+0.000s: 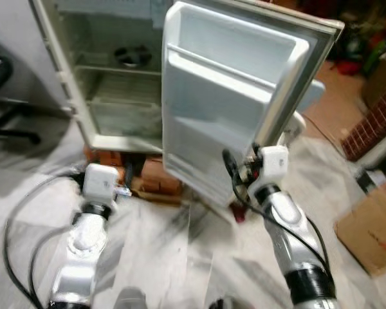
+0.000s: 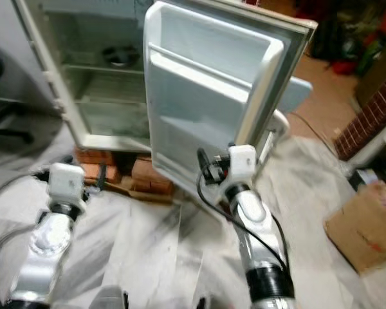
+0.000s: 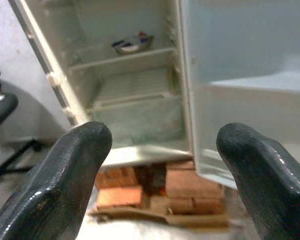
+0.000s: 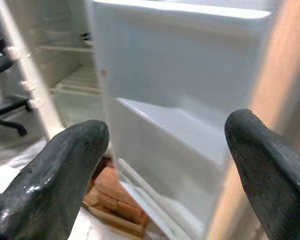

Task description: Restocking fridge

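The white fridge (image 1: 83, 96) stands open before me on a stack of bricks (image 1: 156, 179). Its door (image 1: 225, 96) swings out toward me, and the door shelves (image 4: 185, 130) hold nothing. A dark bowl (image 3: 132, 43) sits on an upper shelf inside; the lower shelves look bare. My left gripper (image 3: 160, 170) is open and empty, low in front of the fridge body by the bricks. My right gripper (image 4: 165, 165) is also open and empty, close to the inner face of the door near its lower edge.
A black office chair (image 1: 3, 96) stands at the left. A cardboard box (image 1: 373, 225) lies on the floor at the right, with a low brick wall (image 1: 373, 122) behind it. Black cables (image 1: 13, 232) loop on the pale floor by my left arm.
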